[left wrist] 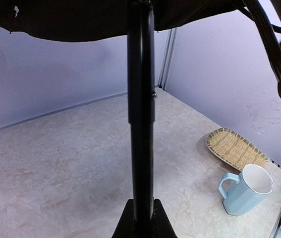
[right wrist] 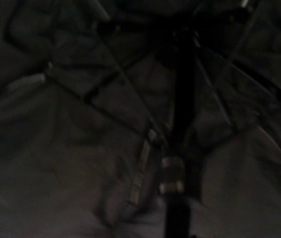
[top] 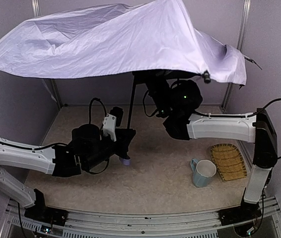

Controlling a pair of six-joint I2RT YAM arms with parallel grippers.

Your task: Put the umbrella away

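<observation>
Left claw [left wrist: 141,217] pinching upright shaft of open umbrella [top: 130,39]; right claw [top: 155,91] beneath, grip unclear.

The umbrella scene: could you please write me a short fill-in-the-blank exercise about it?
The umbrella is ___, not folded.
The left pincer is shut on the umbrella's black ___.
The woven tray lies beside a pale blue ___.
Missing words: open; shaft; mug.

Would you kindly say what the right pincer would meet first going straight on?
Most likely the umbrella: its black shaft and ribs fill the right wrist view, though depth is unclear in the dark.
</observation>
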